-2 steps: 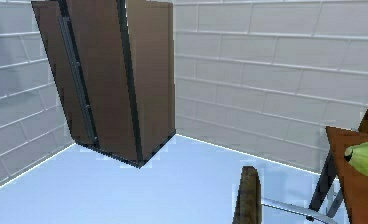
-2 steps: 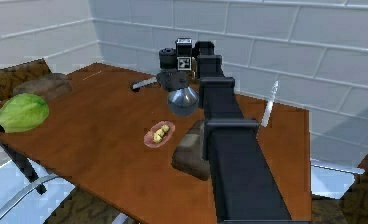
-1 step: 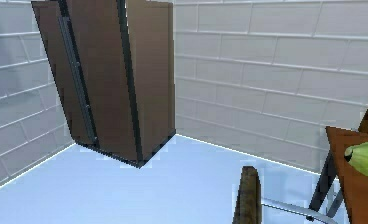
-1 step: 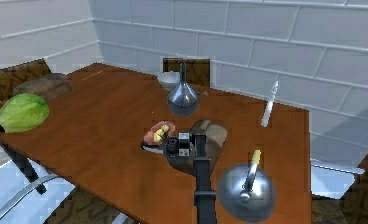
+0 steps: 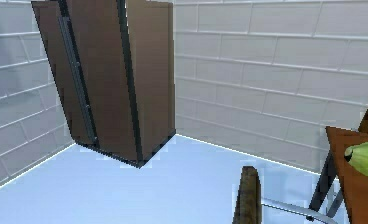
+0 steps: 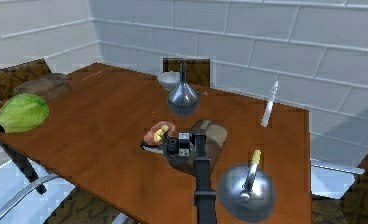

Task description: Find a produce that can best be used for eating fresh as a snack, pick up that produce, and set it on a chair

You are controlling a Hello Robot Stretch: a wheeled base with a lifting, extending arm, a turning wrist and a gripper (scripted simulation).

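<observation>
Brown wood makes up the table (image 6: 92, 125) that spreads across the arm side view, with pale tiled walls (image 6: 292, 40) behind it. Near the table's middle a small red-and-yellow thing (image 6: 159, 131), round like a fruit but too small to name, lies on a plate (image 6: 149, 146). The arm (image 6: 202, 190) rises from the bottom edge, and the gripper (image 6: 174, 147) ends right at that plate. I cannot tell whether it touches the thing or holds anything. A flat tan piece (image 6: 213, 133) lies just right of the gripper. At the table's left end sits a big green produce (image 6: 20, 112), with a brown loaf-like lump (image 6: 52, 86) behind it and the left chair (image 6: 14, 75) beyond. Toward the far edge stand a grey bowl (image 6: 169, 78) and a metal flask-shaped vessel (image 6: 183, 97), in front of the far chair (image 6: 192, 67). A slim white utensil (image 6: 269, 104) stands well to the right. A round metal pot (image 6: 245, 192) with a pale handle sits beside the arm. In the forward view a tall brown cabinet (image 5: 112, 75) fills the corner above pale blue floor (image 5: 142, 190), and a chair back (image 5: 250, 195) shows at the bottom.
</observation>
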